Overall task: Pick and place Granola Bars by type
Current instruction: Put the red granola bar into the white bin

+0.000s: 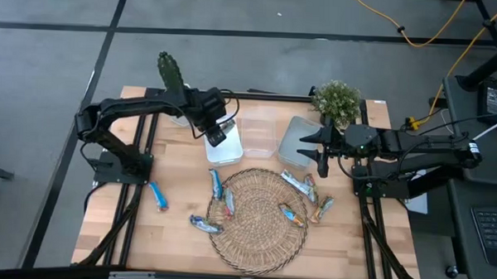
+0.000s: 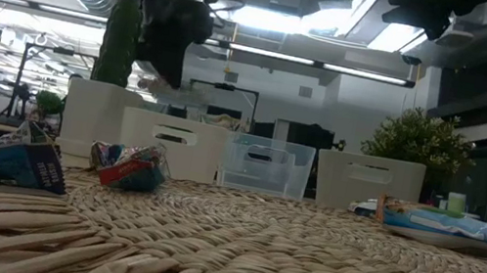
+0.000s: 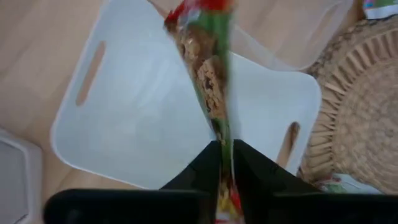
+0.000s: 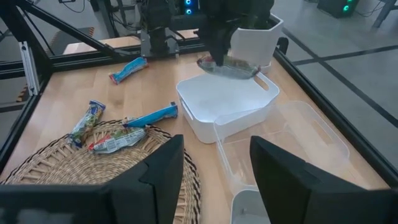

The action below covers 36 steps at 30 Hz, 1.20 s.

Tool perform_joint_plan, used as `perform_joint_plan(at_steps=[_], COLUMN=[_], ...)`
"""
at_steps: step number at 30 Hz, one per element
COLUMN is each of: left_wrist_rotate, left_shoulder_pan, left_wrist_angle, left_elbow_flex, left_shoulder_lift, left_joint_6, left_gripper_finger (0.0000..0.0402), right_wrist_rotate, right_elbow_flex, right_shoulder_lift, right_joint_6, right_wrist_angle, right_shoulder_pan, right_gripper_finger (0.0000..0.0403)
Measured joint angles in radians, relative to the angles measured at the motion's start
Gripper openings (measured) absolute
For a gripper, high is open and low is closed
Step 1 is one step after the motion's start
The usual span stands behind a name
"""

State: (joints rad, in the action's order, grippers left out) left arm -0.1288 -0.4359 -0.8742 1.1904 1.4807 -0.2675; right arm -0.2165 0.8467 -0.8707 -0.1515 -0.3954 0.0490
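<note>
The left tool is clamped on one granola bar, holding it above the white tub, which looks empty. The clear tub beside it also looks empty; a third tub lies under the idle, open right tool. Sorting has barely begun: the other bars lie on or around the wicker mat.

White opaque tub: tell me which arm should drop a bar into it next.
Left. The left gripper is shut on a green-and-red wrapped granola bar directly above the white opaque tub. The right gripper is open and empty, off by the third tub.
</note>
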Motion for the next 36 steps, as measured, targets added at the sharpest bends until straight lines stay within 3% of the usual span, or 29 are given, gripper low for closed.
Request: perform_joint_plan(at_steps=[7,12,18,22,27,31,36], left_wrist_rotate=[-0.053,-0.151,-0.135,-0.132,-0.050,-0.034,-0.082], left_shoulder_pan=[-0.007,0.019,0.120,0.187,0.281,0.374,0.477], left_wrist_angle=[-0.043,-0.102,-0.117,-0.115,-0.118,-0.120,-0.119], left_elbow_flex=[0.007,0.111,0.305,0.420,0.445,0.443,0.443], left_shoulder_lift=[0.000,-0.038,-0.185,-0.333,-0.497,-0.502,-0.398], left_joint_6=[0.016,0.035,0.114,0.084,-0.008,-0.050,0.017], left_gripper_finger=[0.0138,0.0175,0.0165,0.0154,0.0147,0.0148,0.0146], right_wrist_rotate=[0.000,0.000,0.000,0.000,0.000,-0.001,-0.001], right_elbow_flex=[0.000,0.000,0.000,0.000,0.000,0.000,0.000], right_shoulder_lift=[0.000,0.000,0.000,0.000,0.000,0.000,0.000], right_joint_6=[0.000,0.001,-0.019,-0.053,-0.048,-0.044,-0.030], right_wrist_angle=[0.000,0.001,0.001,0.001,0.001,0.001,0.001], right_shoulder_pan=[0.000,0.000,0.000,0.000,0.000,0.000,0.000], right_gripper_finger=[0.0187,0.0187,0.0187,0.0187,0.0187,0.0187,0.0187])
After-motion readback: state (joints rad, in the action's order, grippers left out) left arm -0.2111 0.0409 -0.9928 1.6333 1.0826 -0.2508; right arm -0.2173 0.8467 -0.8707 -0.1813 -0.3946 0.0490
